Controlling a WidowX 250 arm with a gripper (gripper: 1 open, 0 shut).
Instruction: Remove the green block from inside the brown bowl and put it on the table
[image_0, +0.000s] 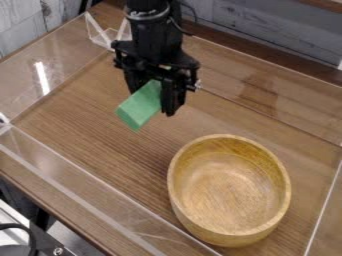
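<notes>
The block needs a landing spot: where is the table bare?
Bare wood lies left of the brown bowl, under the gripper holding the green block, out to the clear walls. Only the bowl's near-right corner is occupied.

The wood-grain table (94, 140) carries the brown bowl (230, 189).

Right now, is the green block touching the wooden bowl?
Apart. The camera view shows the green block held in the gripper, with bare table between it and the bowl.
</notes>
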